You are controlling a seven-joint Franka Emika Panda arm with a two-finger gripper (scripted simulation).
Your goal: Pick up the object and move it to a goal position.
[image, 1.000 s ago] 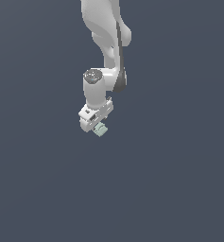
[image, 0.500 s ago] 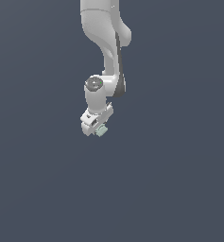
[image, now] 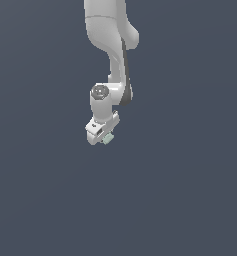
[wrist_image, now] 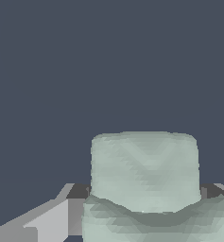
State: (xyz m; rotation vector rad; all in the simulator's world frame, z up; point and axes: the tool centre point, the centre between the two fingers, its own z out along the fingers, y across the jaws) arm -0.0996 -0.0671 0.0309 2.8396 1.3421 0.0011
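The object (image: 108,138) — a small pale mint-green blocky piece — sits at the tip of the white tool (image: 103,136), clamped between its fingers near the exterior view's centre. In the wrist view the object (wrist_image: 144,172) fills the foreground, a grey finger (wrist_image: 47,220) beside it — only plain dark blue-grey background around.
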